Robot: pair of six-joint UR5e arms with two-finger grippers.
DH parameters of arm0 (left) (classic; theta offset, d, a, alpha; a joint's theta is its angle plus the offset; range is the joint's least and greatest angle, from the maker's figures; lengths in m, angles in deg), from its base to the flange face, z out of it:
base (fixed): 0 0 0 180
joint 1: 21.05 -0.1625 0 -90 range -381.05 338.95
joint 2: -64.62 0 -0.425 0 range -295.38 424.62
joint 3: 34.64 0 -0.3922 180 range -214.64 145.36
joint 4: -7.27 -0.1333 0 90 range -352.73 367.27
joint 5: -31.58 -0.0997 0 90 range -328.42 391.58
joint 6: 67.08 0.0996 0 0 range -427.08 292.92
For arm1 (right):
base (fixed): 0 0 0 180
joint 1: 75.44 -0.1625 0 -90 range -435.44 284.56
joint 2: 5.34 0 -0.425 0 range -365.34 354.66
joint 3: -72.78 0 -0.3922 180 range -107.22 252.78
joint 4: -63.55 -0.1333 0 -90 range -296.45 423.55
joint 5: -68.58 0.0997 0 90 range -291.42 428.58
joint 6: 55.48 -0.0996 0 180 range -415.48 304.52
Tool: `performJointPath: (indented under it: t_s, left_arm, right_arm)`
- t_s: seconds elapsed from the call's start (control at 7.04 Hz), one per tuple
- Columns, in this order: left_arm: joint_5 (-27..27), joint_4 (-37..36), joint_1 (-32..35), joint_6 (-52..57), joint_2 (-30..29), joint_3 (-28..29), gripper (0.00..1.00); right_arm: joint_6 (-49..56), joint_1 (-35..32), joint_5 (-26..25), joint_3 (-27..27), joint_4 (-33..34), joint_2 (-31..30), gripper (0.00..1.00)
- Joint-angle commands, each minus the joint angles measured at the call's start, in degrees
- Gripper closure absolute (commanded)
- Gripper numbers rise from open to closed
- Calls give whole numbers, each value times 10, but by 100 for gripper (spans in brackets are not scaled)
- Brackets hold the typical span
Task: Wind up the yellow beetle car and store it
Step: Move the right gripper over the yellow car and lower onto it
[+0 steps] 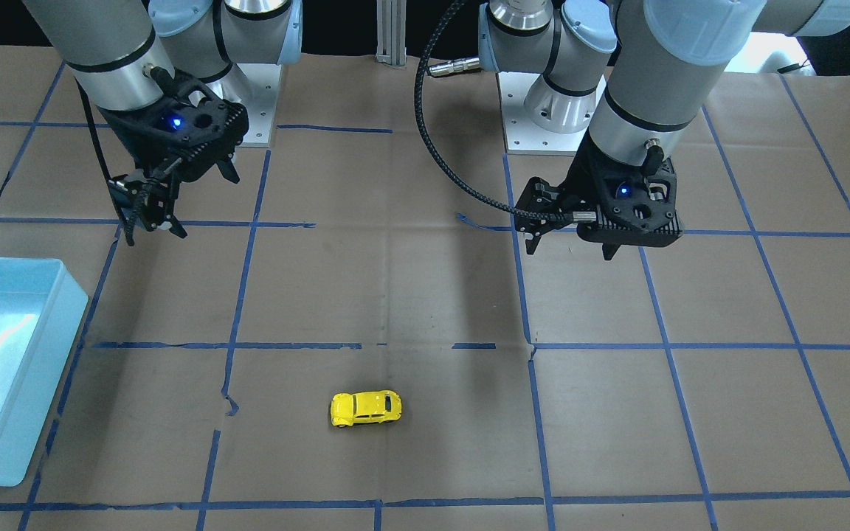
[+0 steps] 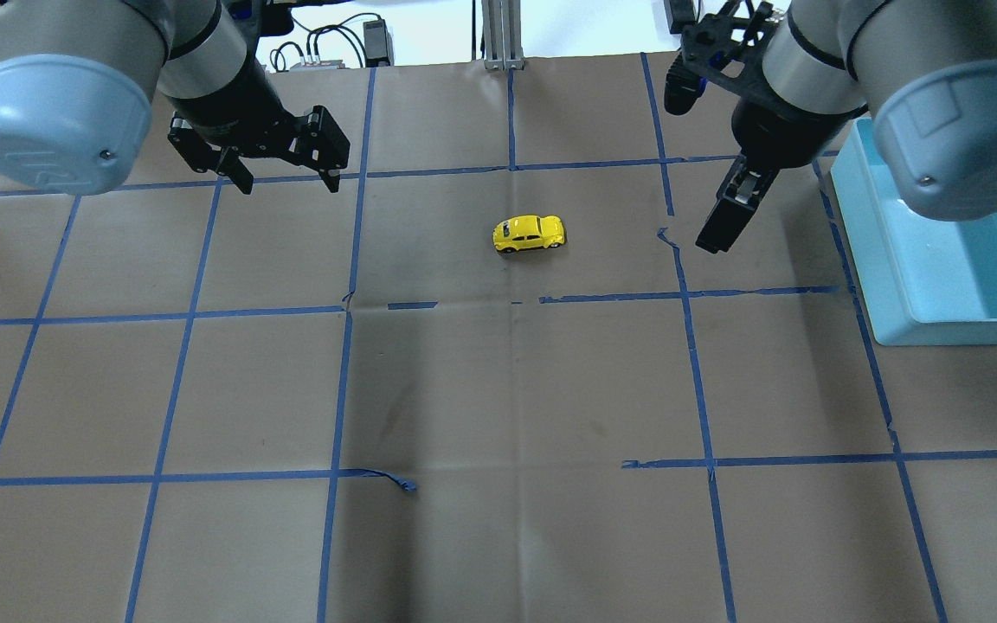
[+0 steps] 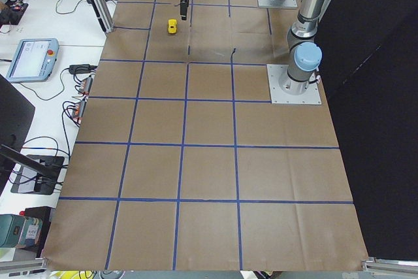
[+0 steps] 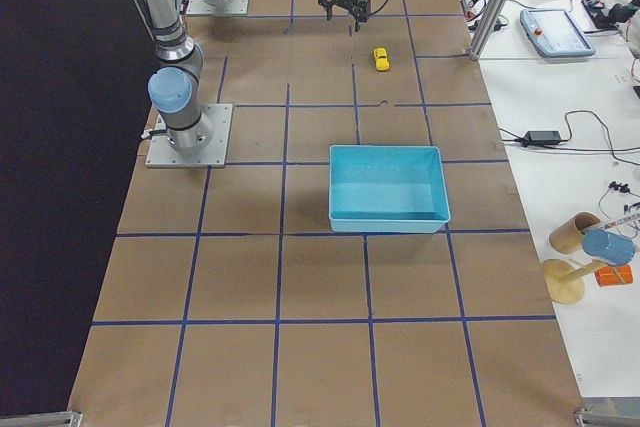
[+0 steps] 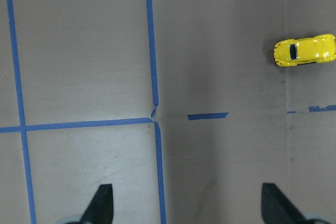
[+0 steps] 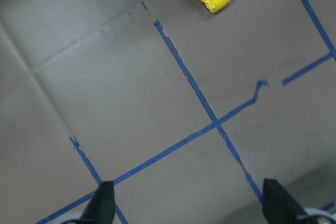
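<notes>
Here, the fingers (image 5: 102, 203) of the left gripper (image 2: 286, 183) are shown spread wide, with nothing held between them. The fingers (image 6: 277, 203) of the right gripper (image 2: 715, 234) are likewise parted and empty. Both grippers are held above the table (image 2: 507, 389), which is covered in brown paper marked with a blue tape grid. The yellow beetle car (image 2: 530, 233) is seen on its wheels between the two grippers, apart from both. A light-blue bin (image 2: 864, 251) is placed at the robot's right, well apart from the car.

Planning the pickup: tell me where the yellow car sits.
In the overhead view the yellow car stands at far centre, between left pincer and right pincer, touching neither.
</notes>
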Motion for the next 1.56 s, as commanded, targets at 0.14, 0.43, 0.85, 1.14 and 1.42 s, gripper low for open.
performJointPath:
  t_s: [0.14,0.43,0.85,1.14,1.42]
  left_arm:
    - [-1,45,-9,7,40,-21,1]
    - [3,63,-13,8,38,-15,1]
    - [5,61,-23,8,37,-12,1]
    - [9,57,-23,8,38,-11,1]
    - [7,56,-23,9,38,-10,1]
  right_arm:
    - [59,-39,28,-4,71,62,0]
    - [78,-63,28,-23,138,107,0]
    - [90,-134,26,-124,164,261,0]
    - [98,-137,27,-110,205,295,0]
    - [110,-137,20,-105,253,330,0]
